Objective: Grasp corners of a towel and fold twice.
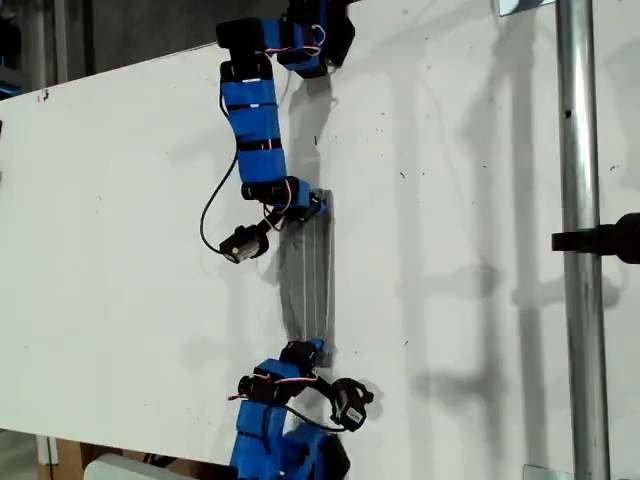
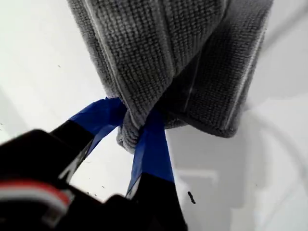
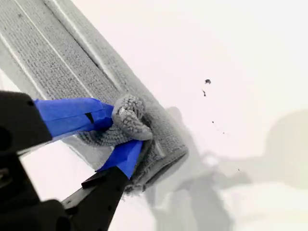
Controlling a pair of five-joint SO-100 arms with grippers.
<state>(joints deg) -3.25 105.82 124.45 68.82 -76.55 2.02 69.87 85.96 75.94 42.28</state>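
Evidently towel (image 1: 307, 270) was soft, light, limp. First pincer (image 2: 136, 126) clenched bunched corner; second pincer (image 3: 121, 130) clenched opposite end's corner. Corners gave surest hold.

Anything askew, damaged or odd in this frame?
Nothing damaged or spilled. The towel is only a narrow strip held between both grippers, bunched at my first gripper and my second gripper. Small dark specks mark the table.

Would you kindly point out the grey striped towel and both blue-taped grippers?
Grey striped towel (image 1: 308, 270): exterior view, mid-cloth.
My first gripper (image 2: 131, 126): first wrist view, between fingertips.
My second gripper (image 3: 126, 129): second wrist view, between fingertips.
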